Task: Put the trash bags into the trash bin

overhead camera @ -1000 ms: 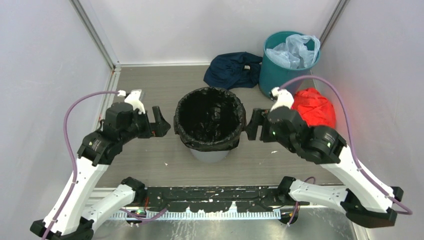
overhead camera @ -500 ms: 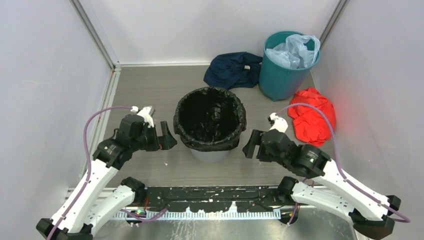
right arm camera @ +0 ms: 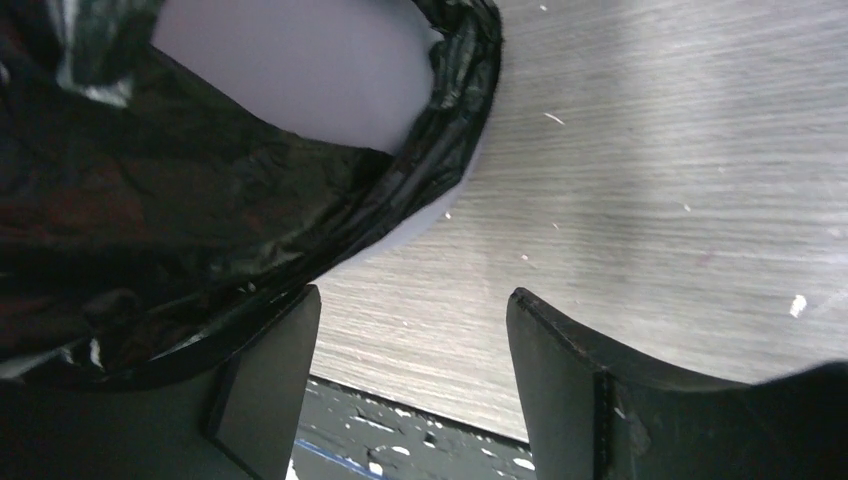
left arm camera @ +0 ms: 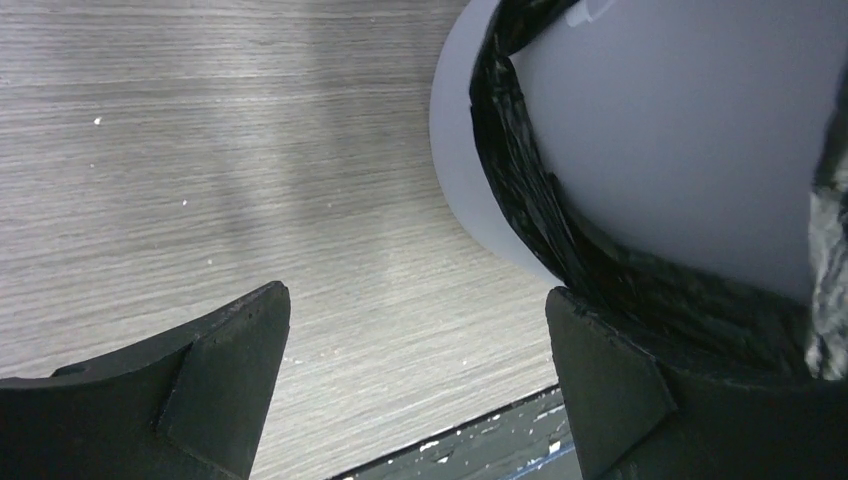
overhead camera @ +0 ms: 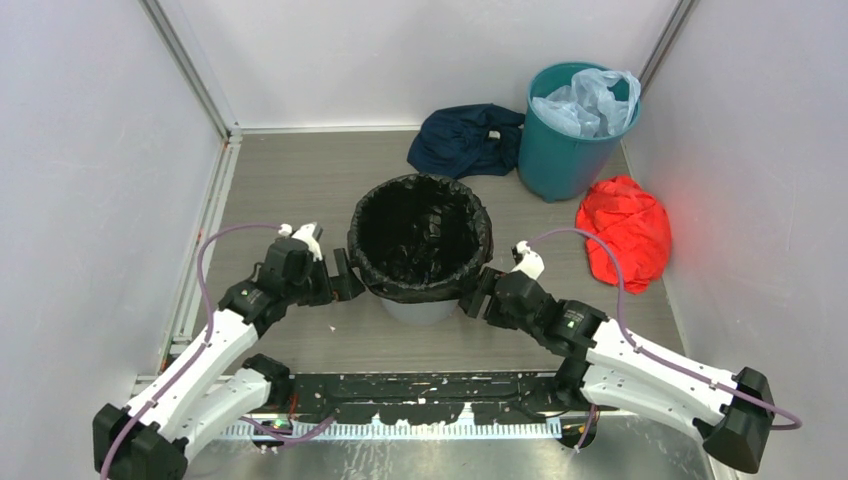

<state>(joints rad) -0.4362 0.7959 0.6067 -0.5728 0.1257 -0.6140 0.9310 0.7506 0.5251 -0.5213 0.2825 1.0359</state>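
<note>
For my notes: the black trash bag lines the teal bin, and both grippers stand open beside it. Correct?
No. In the top external view the black trash bag lines the light grey trash bin, not the teal bin. Left gripper and right gripper stand open beside it.

Bright, even light, soft shadows on the tabletop [overhead camera: 300, 190], glints on the black bag [overhead camera: 420, 285] (wrist views slightly soft).
</note>
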